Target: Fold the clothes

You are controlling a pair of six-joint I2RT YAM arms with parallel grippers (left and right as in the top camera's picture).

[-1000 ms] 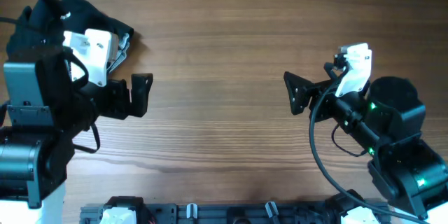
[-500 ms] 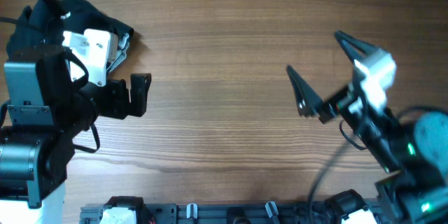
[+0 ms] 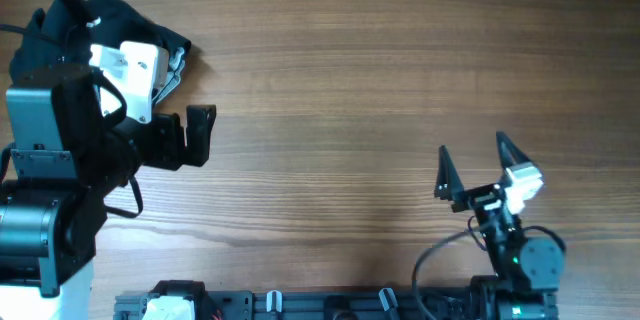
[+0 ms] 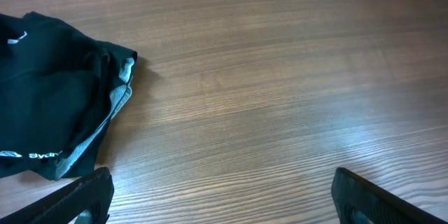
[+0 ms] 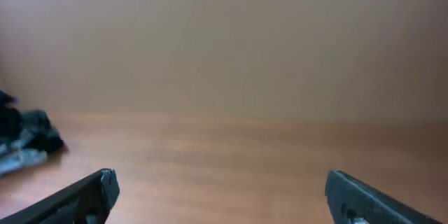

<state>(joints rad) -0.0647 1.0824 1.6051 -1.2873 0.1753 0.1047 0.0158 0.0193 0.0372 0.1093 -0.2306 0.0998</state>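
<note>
A: Where are the clothes (image 3: 75, 15) relative to the left hand (image 3: 200, 135)?

B: From above, they're a black heap back beside that arm's wrist, and part of the heap is hidden under the arm. In the left wrist view the clothes (image 4: 49, 105) lie on the table (image 4: 280, 77), ahead of the left hand (image 4: 222, 182) and off to its left, just past its left finger and not touching it.

A: Any detail on the fabric?

B: It's crumpled, not flat. There's a strip of grey trim (image 4: 119, 98) along the edge nearest the hand, a small white label (image 4: 15, 38) near the far side, and white print (image 4: 31, 155) low on the heap that I can only partly read.

A: What is the left hand doing?

B: It's released, with both fingers spread wide and bare wood showing between them.

A: And the right hand (image 3: 472, 150)?

B: Also released, its fingers splayed into a wide V. It sits well apart from the heap, across the table (image 3: 340, 60). In its own view the right hand (image 5: 220, 178) faces along the wood toward a plain wall, and the clothes (image 5: 21, 140) are a small dark bundle far ahead at its left, too blurred for detail.
</note>
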